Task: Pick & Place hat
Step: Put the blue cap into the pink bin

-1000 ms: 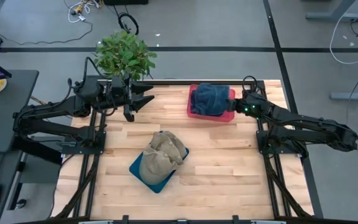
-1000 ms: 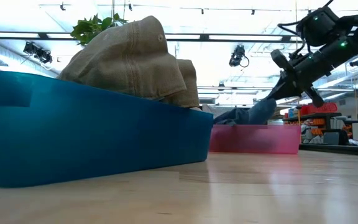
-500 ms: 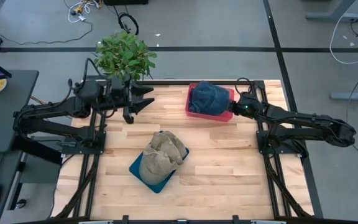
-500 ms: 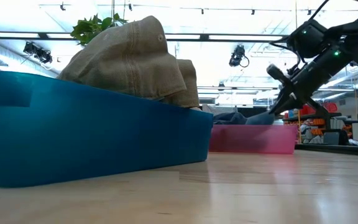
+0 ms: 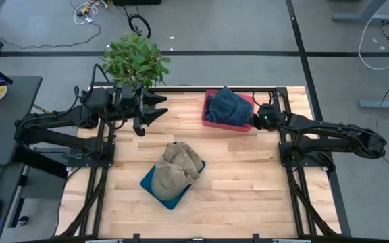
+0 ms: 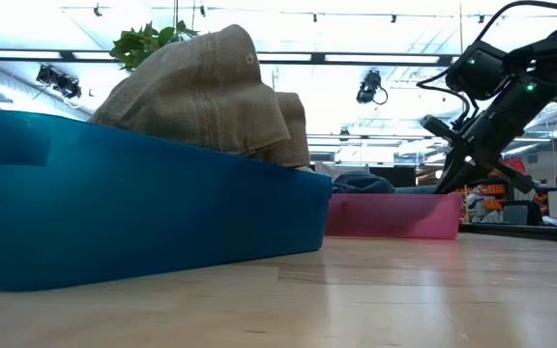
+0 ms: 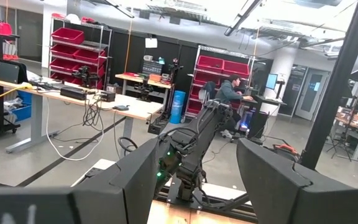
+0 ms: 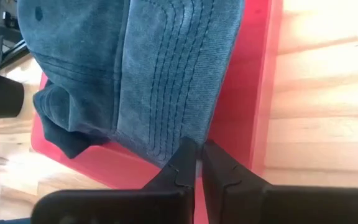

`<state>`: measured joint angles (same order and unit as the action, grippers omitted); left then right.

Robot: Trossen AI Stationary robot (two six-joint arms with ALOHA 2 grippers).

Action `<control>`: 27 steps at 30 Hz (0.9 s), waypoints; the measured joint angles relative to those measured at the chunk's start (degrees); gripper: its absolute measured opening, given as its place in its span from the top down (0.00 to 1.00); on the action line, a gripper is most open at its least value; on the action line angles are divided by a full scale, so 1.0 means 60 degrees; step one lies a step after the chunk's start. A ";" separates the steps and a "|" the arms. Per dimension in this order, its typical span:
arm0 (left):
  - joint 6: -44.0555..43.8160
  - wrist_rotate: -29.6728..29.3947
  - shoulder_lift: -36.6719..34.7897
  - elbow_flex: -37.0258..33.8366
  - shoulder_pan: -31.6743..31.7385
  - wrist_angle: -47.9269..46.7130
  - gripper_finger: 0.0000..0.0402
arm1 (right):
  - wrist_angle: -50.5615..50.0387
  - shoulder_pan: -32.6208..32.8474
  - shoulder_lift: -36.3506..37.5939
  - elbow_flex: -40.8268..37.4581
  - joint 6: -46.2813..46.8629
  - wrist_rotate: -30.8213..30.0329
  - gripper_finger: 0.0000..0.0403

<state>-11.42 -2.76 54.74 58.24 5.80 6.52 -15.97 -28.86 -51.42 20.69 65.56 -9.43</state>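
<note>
A blue denim hat (image 5: 227,106) lies in a red bin (image 5: 211,121) at the table's far right. My right gripper (image 5: 250,121) is at the bin's right end, slanting down and shut on the hat's brim. A tan hat (image 5: 179,164) rests on a blue bin (image 5: 155,189) at the table's middle; in the low view it (image 6: 201,92) is heaped over the bin's wall (image 6: 114,213). My left gripper (image 5: 155,108) hangs open, high over the far left of the table, pointing toward the right. My right gripper pinches the stitched brim's edge (image 8: 178,144) of the blue hat between its two fingertips (image 8: 189,155). It comes slanting down from the table's right. The hat's crown (image 8: 73,37) and brim lie in the red bin (image 8: 253,93).
A potted plant (image 5: 135,59) stands beyond the table's far edge behind my left arm. Black frame rails (image 5: 296,196) run along both sides of the table. Bare wood lies between the two bins and along the near edge.
My right gripper has sunk toward the red bin, tipping further down and rolling at the wrist, still shut. The blue hat's brim, which it held raised above the bin's rim, has come down, and the hat now lies low in the bin.
</note>
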 joint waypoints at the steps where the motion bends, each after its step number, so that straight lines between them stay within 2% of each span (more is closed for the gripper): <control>1: 0.0000 0.0004 0.0000 0.0000 -0.0004 0.0000 0.45 | 0.0004 0.0000 0.0000 0.0000 -0.0003 0.0000 0.98; 8: 0.0000 0.0000 0.0000 0.0000 -0.0011 -0.0002 0.45 | -0.0258 0.0000 0.0004 0.0000 0.0153 -0.0003 0.98; 11: 0.0000 0.0003 0.0000 0.0000 -0.0011 -0.0060 0.45 | -0.0295 0.0000 0.0004 0.0000 0.0180 0.0000 0.95; 15: 0.0002 0.0002 0.0002 0.0000 -0.0011 -0.0175 0.45 | -0.0289 0.0000 0.0000 0.0000 0.0248 0.0024 0.82; 23: 0.0129 0.0000 0.0004 0.0004 -0.0011 -0.0387 0.45 | -0.0025 0.0004 0.0104 0.0007 0.0217 0.0273 0.49; 27: 0.0281 0.0000 0.0004 0.0004 -0.0004 -0.0419 0.45 | -0.0085 0.0000 0.0359 0.0052 0.0244 0.0226 0.39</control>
<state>-9.74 -2.76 54.76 58.26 5.78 4.01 -16.48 -28.86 -49.26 21.00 67.02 -8.07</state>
